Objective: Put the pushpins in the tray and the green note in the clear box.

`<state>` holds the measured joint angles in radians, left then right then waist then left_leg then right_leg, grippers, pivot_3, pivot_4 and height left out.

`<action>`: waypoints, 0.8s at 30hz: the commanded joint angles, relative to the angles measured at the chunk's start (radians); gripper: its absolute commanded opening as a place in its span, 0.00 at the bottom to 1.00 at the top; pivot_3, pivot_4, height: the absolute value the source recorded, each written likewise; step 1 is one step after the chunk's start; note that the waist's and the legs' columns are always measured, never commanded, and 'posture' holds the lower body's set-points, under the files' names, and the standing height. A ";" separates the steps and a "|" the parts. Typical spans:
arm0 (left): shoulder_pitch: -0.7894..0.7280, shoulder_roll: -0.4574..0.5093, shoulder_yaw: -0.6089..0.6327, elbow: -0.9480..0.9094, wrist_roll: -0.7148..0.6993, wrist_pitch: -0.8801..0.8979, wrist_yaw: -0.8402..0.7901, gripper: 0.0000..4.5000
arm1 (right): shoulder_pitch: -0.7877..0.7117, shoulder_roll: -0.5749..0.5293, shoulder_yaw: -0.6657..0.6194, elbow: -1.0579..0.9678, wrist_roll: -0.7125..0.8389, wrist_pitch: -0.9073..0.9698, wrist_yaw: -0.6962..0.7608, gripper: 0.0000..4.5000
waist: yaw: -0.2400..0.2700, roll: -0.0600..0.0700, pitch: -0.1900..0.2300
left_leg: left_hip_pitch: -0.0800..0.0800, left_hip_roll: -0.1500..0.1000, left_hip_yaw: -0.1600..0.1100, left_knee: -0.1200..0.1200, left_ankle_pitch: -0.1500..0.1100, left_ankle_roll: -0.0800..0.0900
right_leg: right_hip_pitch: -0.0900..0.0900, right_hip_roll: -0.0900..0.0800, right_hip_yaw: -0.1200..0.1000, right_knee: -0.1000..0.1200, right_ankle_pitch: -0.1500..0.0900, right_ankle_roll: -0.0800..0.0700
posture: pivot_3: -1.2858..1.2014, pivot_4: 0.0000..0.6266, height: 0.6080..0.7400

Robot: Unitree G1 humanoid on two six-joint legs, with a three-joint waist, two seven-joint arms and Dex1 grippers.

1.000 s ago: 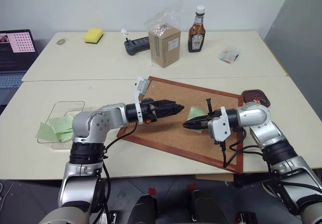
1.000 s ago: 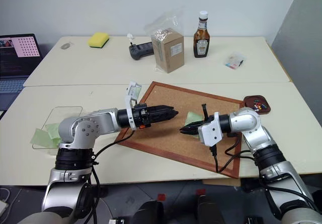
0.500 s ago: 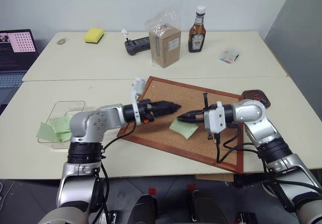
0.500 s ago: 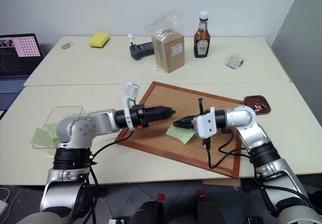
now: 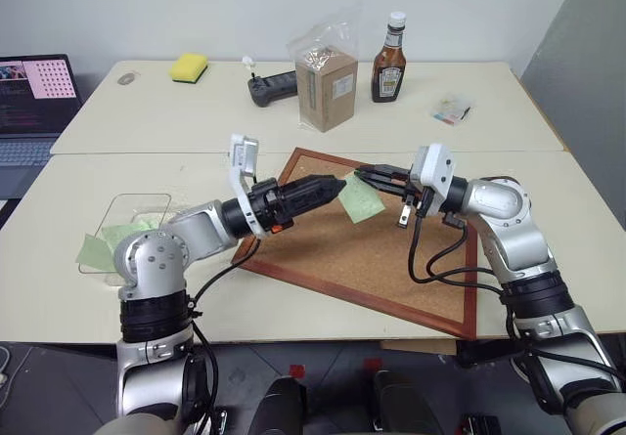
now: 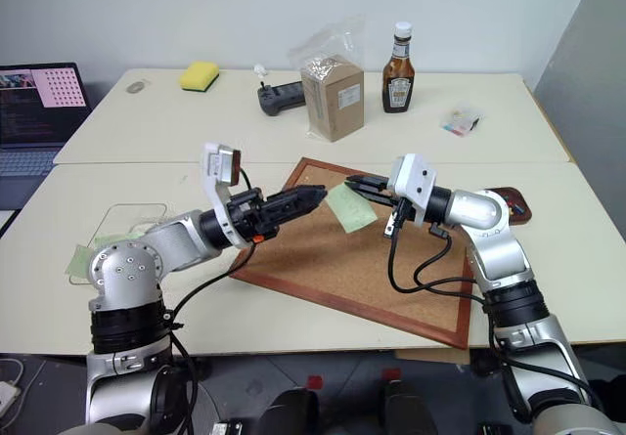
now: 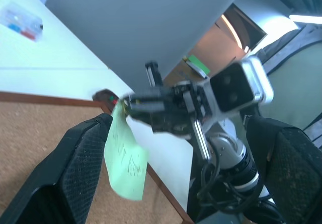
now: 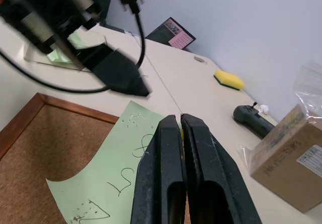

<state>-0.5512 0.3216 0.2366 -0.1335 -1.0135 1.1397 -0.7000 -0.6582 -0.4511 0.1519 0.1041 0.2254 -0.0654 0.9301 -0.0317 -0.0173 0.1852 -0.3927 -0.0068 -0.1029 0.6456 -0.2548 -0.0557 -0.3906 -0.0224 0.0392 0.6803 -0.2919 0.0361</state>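
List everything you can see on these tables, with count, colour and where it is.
green note: one, pale green, held above the corkboard
corkboard: one, brown, red-brown frame, near table
clear box: one, transparent, near table's left, green slips in it
tray: one, reddish-brown, right of corkboard
sponge: one, yellow, far table
cardboard box: one, brown, in a clear bag
sauce bottle: one, dark brown
laptop: one, far left
left end effector: open
right end effector: shut on the note
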 commanded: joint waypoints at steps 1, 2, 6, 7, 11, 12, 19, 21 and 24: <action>-0.012 -0.004 -0.050 -0.021 0.036 -0.071 -0.009 1.00 | -0.033 0.016 -0.030 -0.081 0.027 0.028 -0.022 0.00 | 0.000 0.000 0.000 | 0.000 0.000 0.000 0.000 0.000 0.000 | 0.000 0.000 0.000 0.000 0.000 0.000 | 0.52 0.24 1.00; -0.014 -0.003 -0.056 -0.015 0.041 -0.080 -0.012 1.00 | -0.034 0.018 -0.031 -0.091 0.030 0.037 -0.024 0.00 | -0.001 0.000 0.000 | 0.000 0.000 0.000 0.000 0.000 0.000 | 0.000 0.000 0.000 0.000 0.000 0.000 | 0.52 0.24 1.00; -0.025 -0.001 -0.078 0.021 0.072 -0.121 -0.020 1.00 | -0.035 0.026 -0.041 -0.127 0.042 0.071 -0.032 0.00 | 0.000 0.000 0.000 | 0.000 0.000 0.000 0.000 0.000 0.000 | 0.000 0.000 0.000 0.000 0.000 0.000 | 0.52 0.24 1.00; -0.032 -0.007 -0.078 0.037 0.080 -0.135 -0.014 1.00 | -0.033 0.027 -0.041 -0.133 0.044 0.076 -0.033 0.00 | 0.000 0.000 0.000 | 0.000 0.000 0.000 0.000 0.000 0.000 | 0.000 0.000 0.000 0.000 0.000 0.000 | 0.52 0.24 1.00; -0.035 0.007 -0.071 0.046 0.070 -0.134 -0.025 1.00 | -0.024 0.021 -0.043 -0.147 0.045 0.088 -0.033 0.00 | 0.000 0.000 0.000 | 0.000 0.000 0.000 0.000 0.000 0.000 | 0.000 0.000 0.000 0.000 0.000 0.000 | 0.52 0.24 1.00; -0.031 0.013 -0.070 0.041 0.064 -0.128 -0.031 1.00 | -0.023 0.020 -0.044 -0.147 0.045 0.089 -0.033 0.00 | -0.001 0.000 0.000 | 0.000 0.000 0.000 0.000 0.000 0.000 | 0.000 0.000 0.000 0.000 0.000 0.000 | 0.52 0.24 1.00; 0.010 0.068 -0.084 0.035 0.076 -0.130 -0.067 1.00 | -0.041 0.009 -0.060 -0.145 0.048 0.099 -0.030 0.00 | -0.001 0.000 0.000 | 0.000 0.000 0.000 0.000 0.000 0.000 | 0.000 0.000 0.000 0.000 0.000 0.000 | 0.52 0.24 1.00; -0.002 0.065 -0.084 0.047 0.083 -0.143 -0.066 1.00 | -0.047 0.012 -0.060 -0.153 0.051 0.105 -0.031 0.00 | -0.001 0.000 0.000 | 0.000 0.000 0.000 0.000 0.000 0.000 | 0.000 0.000 0.000 0.000 0.000 0.000 | 0.52 0.24 1.00; -0.032 0.040 -0.086 0.058 0.077 -0.151 -0.057 1.00 | -0.048 0.020 -0.052 -0.162 0.052 0.109 -0.028 0.00 | 0.000 0.000 0.000 | 0.000 0.000 0.000 0.000 0.000 0.000 | 0.000 0.000 0.000 0.000 0.000 0.000 | 0.52 0.24 1.00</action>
<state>-0.5473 0.3735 0.1540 -0.0620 -0.9239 1.0115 -0.7530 -0.6816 -0.4330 0.1183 -0.0021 0.2573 0.0462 0.9074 -0.0321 -0.0173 0.1852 -0.3927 -0.0069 -0.1029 0.6454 -0.2548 -0.0556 -0.3907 -0.0219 0.0386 0.6803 -0.2919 0.0361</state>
